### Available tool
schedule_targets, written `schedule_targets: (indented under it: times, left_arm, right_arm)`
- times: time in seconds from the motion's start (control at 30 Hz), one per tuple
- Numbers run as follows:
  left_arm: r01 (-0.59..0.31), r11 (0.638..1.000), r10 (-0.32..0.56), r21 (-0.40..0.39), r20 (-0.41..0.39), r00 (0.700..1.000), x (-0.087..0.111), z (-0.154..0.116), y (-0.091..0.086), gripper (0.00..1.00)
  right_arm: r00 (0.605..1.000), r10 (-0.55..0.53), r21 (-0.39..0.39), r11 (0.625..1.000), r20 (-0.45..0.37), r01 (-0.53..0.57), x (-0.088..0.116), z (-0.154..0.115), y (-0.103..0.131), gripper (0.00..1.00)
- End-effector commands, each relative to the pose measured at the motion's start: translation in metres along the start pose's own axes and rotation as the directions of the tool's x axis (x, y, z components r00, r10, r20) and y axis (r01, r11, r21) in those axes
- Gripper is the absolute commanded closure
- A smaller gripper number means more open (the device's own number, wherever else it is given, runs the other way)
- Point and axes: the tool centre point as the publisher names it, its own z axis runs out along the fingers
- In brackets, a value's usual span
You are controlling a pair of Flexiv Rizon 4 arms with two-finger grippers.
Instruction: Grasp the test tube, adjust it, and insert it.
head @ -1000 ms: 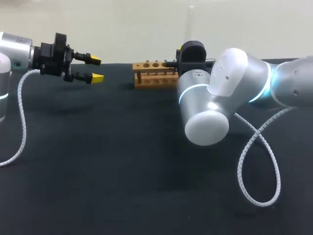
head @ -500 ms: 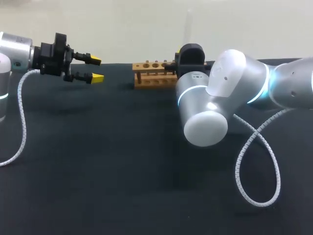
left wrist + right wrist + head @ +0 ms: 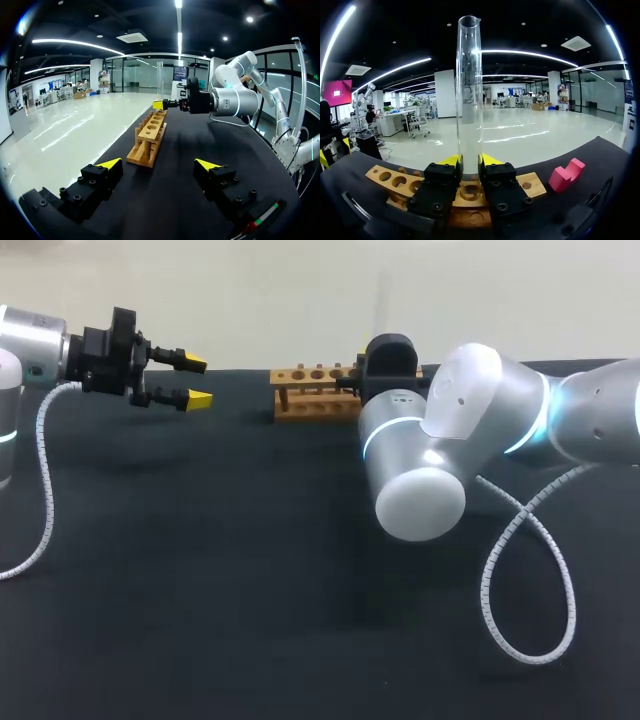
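Clamping the upright test tube (image 3: 469,90), the right gripper (image 3: 469,162) hangs above the wooden rack (image 3: 395,182); the left gripper (image 3: 158,163) gapes wide, empty, rack ahead.

Test tube (image 3: 469,90) upright over rack (image 3: 538,187)

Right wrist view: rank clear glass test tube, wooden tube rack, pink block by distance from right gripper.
1. clear glass test tube: in the right gripper, clamped between its fingers.
2. wooden tube rack: just under and ahead.
3. pink block: beside the rack's end, farthest.
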Motion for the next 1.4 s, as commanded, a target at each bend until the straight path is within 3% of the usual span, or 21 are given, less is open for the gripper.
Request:
schedule_targets:
  times: [0.03,0.13,0.5,0.67,0.7,0.8,0.83,1.4]
  left_arm:
    - [-0.002,1.000,0.002,-0.001,0.003,1.000,0.001,0.000,0.000,0.00]
    - [-0.002,1.000,0.002,-0.001,0.003,1.000,0.001,0.000,0.000,0.00]
    - [-0.002,1.000,0.002,-0.001,0.003,1.000,0.001,0.000,0.000,0.00]
    - [-0.002,1.000,0.002,-0.001,0.003,1.000,0.001,0.000,0.000,0.00]
    - [-0.002,1.000,0.002,-0.001,0.003,1.000,0.001,0.000,0.000,0.00]
    - [-0.002,1.000,0.002,-0.001,0.003,1.000,0.001,0.000,0.000,0.00]
    - [-0.002,1.000,0.002,-0.001,0.003,1.000,0.001,0.000,0.000,0.00]
    - [-0.002,1.000,0.002,-0.001,0.003,1.000,0.001,0.000,0.000,0.00]
  right_arm:
    - [1.000,-0.002,0.002,1.000,-0.002,0.002,0.001,0.001,0.000,0.71]
    - [1.000,-0.004,0.004,1.000,-0.002,0.004,0.001,0.001,-0.001,0.64]
    - [1.000,-0.002,0.009,1.000,0.000,0.002,-0.001,0.001,-0.001,0.62]
    - [1.000,0.001,0.017,1.000,0.007,-0.001,-0.004,-0.003,-0.002,0.54]
    - [1.000,0.003,0.019,1.000,0.009,-0.003,-0.005,-0.004,-0.002,0.50]
    - [1.000,0.008,0.013,1.000,0.011,-0.008,-0.010,-0.009,-0.002,0.07]
    - [1.000,0.009,0.010,1.000,0.010,-0.009,-0.011,-0.011,-0.001,0.00]
    - [0.998,0.028,-0.176,0.984,-0.049,-0.037,-0.030,-0.069,-0.005,0.00]
